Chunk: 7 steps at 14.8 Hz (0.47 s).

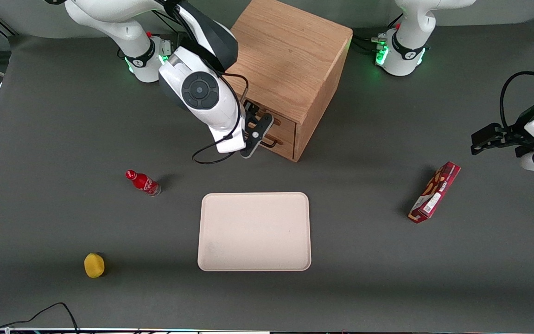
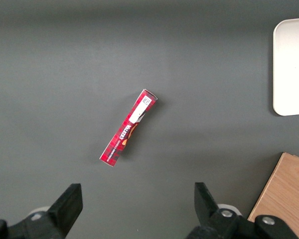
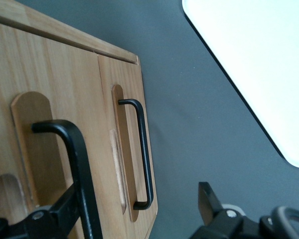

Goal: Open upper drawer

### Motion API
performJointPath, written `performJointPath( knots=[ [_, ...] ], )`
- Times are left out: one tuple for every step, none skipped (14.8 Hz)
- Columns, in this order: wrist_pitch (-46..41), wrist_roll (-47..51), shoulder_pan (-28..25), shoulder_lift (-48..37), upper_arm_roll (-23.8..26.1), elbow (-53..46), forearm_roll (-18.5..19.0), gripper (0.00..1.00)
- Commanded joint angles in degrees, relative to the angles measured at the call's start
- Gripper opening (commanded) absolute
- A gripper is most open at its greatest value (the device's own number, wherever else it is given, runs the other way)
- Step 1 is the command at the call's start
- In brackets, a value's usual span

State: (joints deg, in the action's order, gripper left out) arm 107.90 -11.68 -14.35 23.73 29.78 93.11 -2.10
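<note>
**Presently: end effector at the upper drawer handle, drawer not yet drawn**

We find the end effector (image 1: 257, 134) directly in front of the oak cabinet (image 1: 290, 55), close against its face, with its fingers released and spread wide. It holds nothing.

The upper drawer (image 3: 65, 84) lies immediately ahead of the end effector and appears fully closed. Its light-wood front sits level with the front of the bottom drawer (image 3: 132, 89) beside it. The upper drawer's thin black wire handle (image 3: 72, 149) stands off a shallow rounded recess and runs just beside one finger (image 3: 60, 214). We judge that it sits inside the open span, though contact cannot be confirmed. The bottom drawer's matching handle (image 3: 142, 154) is a little farther from that finger.

In our judgement, the step in hand is to take hold of the upper handle. We recommend:

- Centre the bar between the fingers before closing, so the bottom handle is not caught.
- Close squarely on the straight run of the bar, away from its bent ends.
- Pull straight out along the drawer's travel; an angled pull could jam the shallow box or shift the cabinet on the desk (image 1: 387, 278).
</note>
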Motion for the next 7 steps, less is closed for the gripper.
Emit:
performJointPath(
  knots=[
    [2.66, -1.67, 0.46, 1.05, -0.24, 0.49, 2.45, 1.0],
    [3.19, -2.46, 0.55, 1.05, -0.24, 0.76, 2.45, 1.0],
    [3.46, -2.65, 0.63, 1.23, -0.33, 0.85, 2.45, 1.0],
    [3.46, -2.91, 0.72, 1.66, -0.33, 0.76, 2.63, 1.0],
    [3.55, -3.26, 0.72, 1.67, -0.33, 0.76, 2.89, 1.0],
    [3.55, -3.61, 0.9, 1.67, -0.33, 0.76, 2.98, 1.0],
    [3.46, -4.48, 1.07, 1.67, -0.33, 0.67, 2.98, 1.0]
  ],
)
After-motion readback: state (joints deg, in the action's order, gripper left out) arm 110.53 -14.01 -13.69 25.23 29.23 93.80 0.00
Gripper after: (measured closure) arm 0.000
